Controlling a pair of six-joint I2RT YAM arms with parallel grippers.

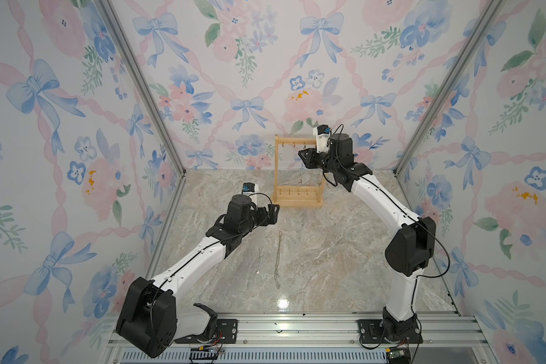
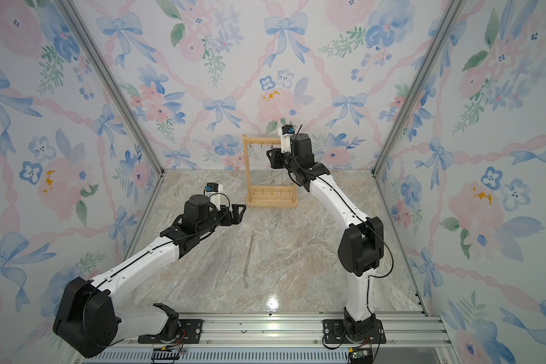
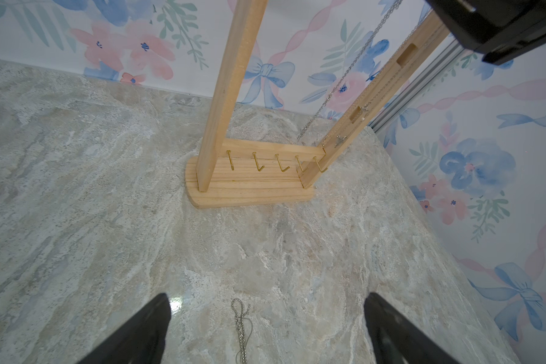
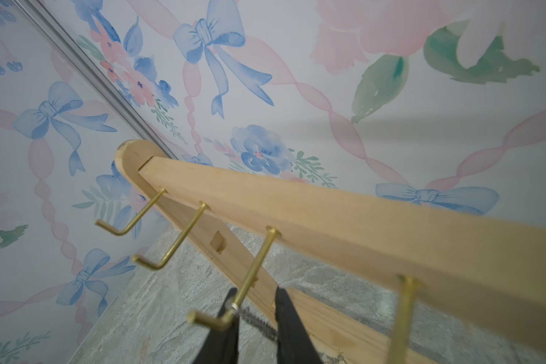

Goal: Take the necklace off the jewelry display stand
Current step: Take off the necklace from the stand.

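We find the jewelry display stand (image 1: 277,170) upright at the rear, the left gripper (image 3: 267,299) spread wide, idle before its base. The right gripper (image 4: 254,302) straddles the necklace (image 4: 260,324) at its top-bar brass hook (image 4: 249,274), jaws narrowly apart, evidently positioned to lift it off.

**Marble-look tabletop, three things resting on it**

Over to the tabletop (image 1: 344,258) now: pale grey and beige veining, glossy, catching a bright glare near the front edge. Toward the far edge, carries the jewelry display stand (image 1: 298,202), upright, flat pine base sitting squarely on the surface. Further forward, well apart from that base, holds two loose chains, both stretched out lengthwise, front to back. First the thicker chain (image 1: 278,261), looped at its far end, that loop also showing in the left wrist view (image 3: 241,327). Just beside it, on the left arm's side, the finer chain (image 1: 258,261), shorter, faint against the stone, lying apart from its neighbour in both top views.
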